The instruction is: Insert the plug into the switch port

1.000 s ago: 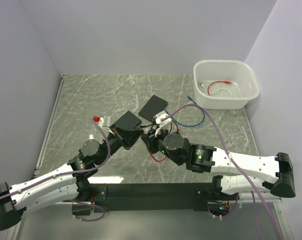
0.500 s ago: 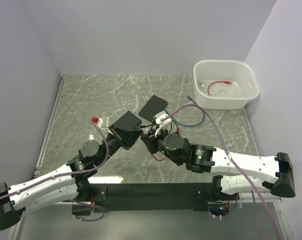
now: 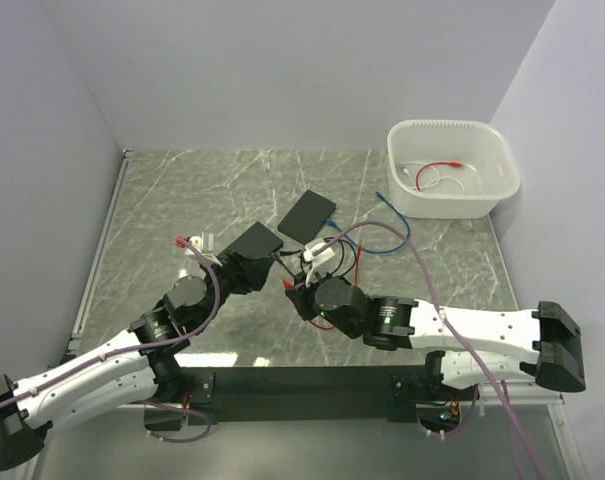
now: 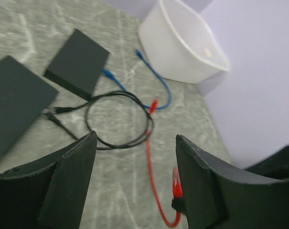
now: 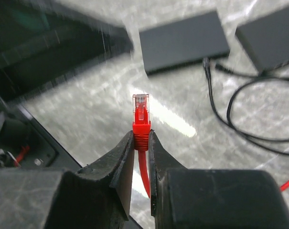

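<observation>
The right arm (image 3: 462, 328) has its jaws pinched on the red plug (image 5: 141, 117), gripping the red boot so that the clear connector tip stands free above the fingers (image 5: 121, 160). The red cable (image 5: 144, 175) runs down from the boot through the narrow gap between them. In the top view the plug itself is too small to pick out, but the jaws holding it sit near the middle of the counter (image 3: 172, 190), close to the near right corner of the nearer black box (image 3: 255, 243). A second black box (image 3: 309, 212) lies just beyond the first, toward the far right, the two close but not touching. One of them is presumably the switch, yet no port face shows clearly in any view, so I cannot tell which. In the right wrist view both lie past the plug's tip, apart from it.

The left arm (image 3: 102, 360) has its jaws spread wide with nothing between them, and in its wrist view they frame a loop of black cable (image 4: 120, 92) lying on the counter. From above, those jaws sit at the near edge of the nearer black box. Whether they touch it I cannot tell. A blue cable (image 4: 158, 78) curls on the counter between the boxes and the white bin (image 3: 452, 205), which stands in the far right corner and holds a thin white lead (image 3: 447, 166) and a red one
</observation>
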Motion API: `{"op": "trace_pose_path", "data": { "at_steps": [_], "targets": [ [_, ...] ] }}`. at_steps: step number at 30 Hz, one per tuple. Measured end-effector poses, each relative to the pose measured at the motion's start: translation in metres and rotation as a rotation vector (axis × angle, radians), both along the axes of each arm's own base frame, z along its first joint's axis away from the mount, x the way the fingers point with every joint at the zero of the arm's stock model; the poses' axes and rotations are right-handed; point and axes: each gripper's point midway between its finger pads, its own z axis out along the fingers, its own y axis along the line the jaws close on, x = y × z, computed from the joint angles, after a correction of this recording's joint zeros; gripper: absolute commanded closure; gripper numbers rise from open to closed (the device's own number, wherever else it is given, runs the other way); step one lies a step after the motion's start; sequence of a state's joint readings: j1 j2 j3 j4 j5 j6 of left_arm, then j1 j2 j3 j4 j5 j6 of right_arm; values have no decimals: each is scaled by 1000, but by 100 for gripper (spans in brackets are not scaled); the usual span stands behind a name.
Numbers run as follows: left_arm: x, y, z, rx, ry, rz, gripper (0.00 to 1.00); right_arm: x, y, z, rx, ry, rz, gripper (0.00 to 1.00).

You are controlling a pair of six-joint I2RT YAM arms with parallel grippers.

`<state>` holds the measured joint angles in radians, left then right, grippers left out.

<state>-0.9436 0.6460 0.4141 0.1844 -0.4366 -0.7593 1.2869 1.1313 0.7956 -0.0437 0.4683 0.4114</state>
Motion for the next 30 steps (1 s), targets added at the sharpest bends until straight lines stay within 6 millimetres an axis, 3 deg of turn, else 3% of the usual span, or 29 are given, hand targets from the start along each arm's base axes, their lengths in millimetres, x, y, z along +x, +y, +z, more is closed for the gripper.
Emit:
{"op": "trace_pose_path", "data": {
  "at_steps": [3,7,12,22,26,30],
  "targets": [
    [16,16,-9,44,12,67,25,-4,3,-26,-50,40,15,99],
    [54,51,-32,100,67,179,28,-7,11,-50,-97,79,36,99],
    [84,83,-61,122,135,234,18,-11,22,-69,-117,113,66,99],
    [120,110,-108,76,178,191,19,-13,37,-120,-193,189,114,100],
    [130,112,-113,54,158,162,22,4,37,-135,-207,236,99,100],
    [139,113,-118,35,137,137,23,21,43,-135,-196,253,83,100]
  ]
}}
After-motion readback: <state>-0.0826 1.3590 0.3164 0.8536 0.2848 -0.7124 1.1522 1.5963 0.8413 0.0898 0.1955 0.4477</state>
